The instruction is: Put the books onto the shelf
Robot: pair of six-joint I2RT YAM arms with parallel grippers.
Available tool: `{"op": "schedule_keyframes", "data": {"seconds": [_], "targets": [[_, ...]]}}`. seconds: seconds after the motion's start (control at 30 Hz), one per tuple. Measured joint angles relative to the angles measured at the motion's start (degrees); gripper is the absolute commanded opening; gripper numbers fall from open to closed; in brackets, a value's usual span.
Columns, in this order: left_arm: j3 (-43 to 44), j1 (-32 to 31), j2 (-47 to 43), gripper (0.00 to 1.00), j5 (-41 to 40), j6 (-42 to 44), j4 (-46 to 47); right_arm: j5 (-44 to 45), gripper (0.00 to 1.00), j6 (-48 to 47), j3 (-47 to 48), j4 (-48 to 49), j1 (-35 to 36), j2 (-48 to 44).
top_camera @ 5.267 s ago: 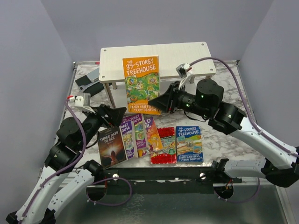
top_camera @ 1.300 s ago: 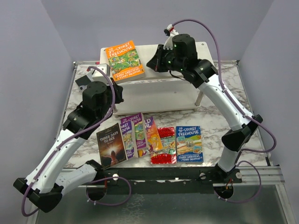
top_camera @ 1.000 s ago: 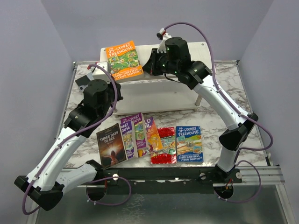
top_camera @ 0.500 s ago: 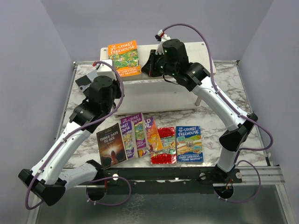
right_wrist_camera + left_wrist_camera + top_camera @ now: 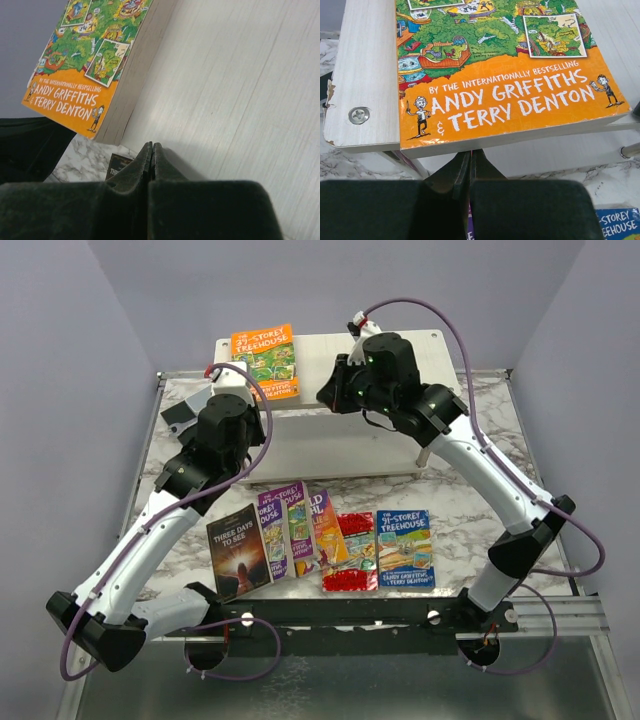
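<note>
Lying on the pale wood-grain shelf (image 5: pixel 312 348), a glossy orange paperback (image 5: pixel 265 360) (left pincer (image 5: pixel 470 160), right pincer (image 5: pixel 151 150) clenched)

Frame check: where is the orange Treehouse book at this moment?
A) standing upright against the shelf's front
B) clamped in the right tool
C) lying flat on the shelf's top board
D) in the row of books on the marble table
C: the orange book lies flat, cover up, on the shelf, at the left end of its top board.
</note>
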Motion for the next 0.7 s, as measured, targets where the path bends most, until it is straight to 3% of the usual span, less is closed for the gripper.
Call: {"op": "schedule_keyframes", "data": {"seconds": [0.3, 0.7], "targets": [[0.96, 0.07, -1.66, 0.02, 3.19, -0.48, -1.81, -5.60, 0.01, -0.31, -1.66, -0.39, 3.23, -3.04], [3.87, 0.07, -3.08, 0.00, 3.48, -0.87, -5.29, -7.10, 0.00, -0.22, -0.17, -0.72, 6.19, 0.00]]}}
